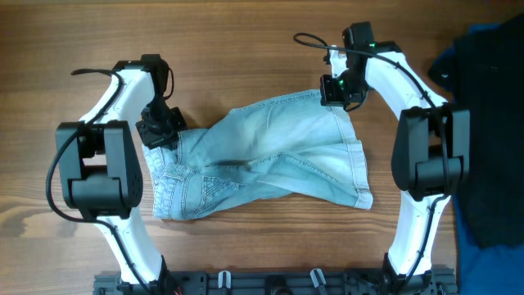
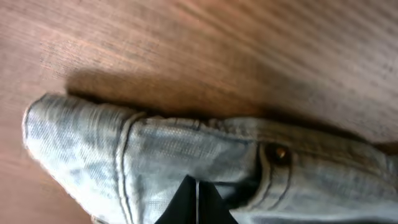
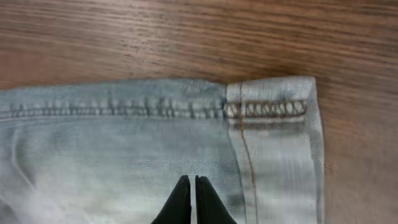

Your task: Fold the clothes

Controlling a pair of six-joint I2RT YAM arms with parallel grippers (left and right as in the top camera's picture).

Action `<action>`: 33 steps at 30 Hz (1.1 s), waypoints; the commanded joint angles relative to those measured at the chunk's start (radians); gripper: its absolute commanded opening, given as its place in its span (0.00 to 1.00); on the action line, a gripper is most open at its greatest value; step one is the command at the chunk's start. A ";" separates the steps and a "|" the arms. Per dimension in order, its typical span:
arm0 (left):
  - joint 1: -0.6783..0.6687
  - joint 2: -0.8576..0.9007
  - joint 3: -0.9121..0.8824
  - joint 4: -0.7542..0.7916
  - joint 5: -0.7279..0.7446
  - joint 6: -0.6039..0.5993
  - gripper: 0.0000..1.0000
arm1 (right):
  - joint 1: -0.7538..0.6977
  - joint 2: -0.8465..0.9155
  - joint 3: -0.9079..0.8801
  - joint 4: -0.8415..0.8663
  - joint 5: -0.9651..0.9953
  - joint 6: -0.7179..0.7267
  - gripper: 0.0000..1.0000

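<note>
Denim shorts (image 1: 262,160) lie spread across the middle of the wooden table (image 1: 246,49), pale blue and rumpled, with the waist end toward the left arm and the leg openings toward the right arm. We see a diagonal fold running over the lower half, and the lower right leg fans out toward the front edge.

The left gripper (image 1: 166,133) sits at the far corner of the waist end. In the left wrist view its fingertips are pressed together (image 2: 197,190) on the denim, so we read them as clamped on the shorts just below the waistband (image 2: 186,140). A small metal rivet (image 2: 278,152) shows on the seam below that band to the right of the fingers, and a dark shadow lies on the wood beyond the rolled edge of the cloth.

The right gripper (image 1: 337,92) stands at the far corner of the leg end. In the right wrist view its fingers meet (image 3: 193,186) with only a thin slit between them, closed on the fabric a little inside the stitched hem (image 3: 273,109). The hem corner lies flat against the wood, its brown stitching plain to see.

A dark blue cloth (image 1: 491,139) lies at the right side of the table, beyond the right arm and well apart from the shorts.
</note>
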 commanded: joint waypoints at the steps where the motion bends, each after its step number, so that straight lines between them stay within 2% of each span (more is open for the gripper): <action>1: 0.003 0.044 -0.006 0.032 -0.014 -0.013 0.04 | 0.004 0.012 -0.060 0.052 0.010 -0.012 0.04; 12: 0.002 0.071 -0.006 0.415 -0.013 -0.010 0.04 | 0.004 0.024 -0.110 0.315 0.215 0.017 0.05; 16: 0.002 0.120 -0.006 0.585 -0.013 -0.009 0.04 | 0.003 0.085 -0.110 0.431 0.267 0.016 0.04; 21: 0.002 0.192 -0.006 0.859 -0.013 -0.009 0.04 | -0.036 0.203 -0.110 0.632 0.277 0.016 0.04; 28: 0.002 0.206 -0.003 1.229 -0.013 0.004 0.04 | -0.094 0.209 -0.095 1.009 0.275 0.018 0.04; 31: 0.002 0.195 0.084 1.193 -0.005 0.114 0.06 | -0.095 0.185 0.000 1.027 0.257 0.015 0.05; 33: 0.002 0.146 0.190 1.086 -0.006 0.150 0.23 | -0.095 0.111 0.042 1.025 0.257 0.015 0.10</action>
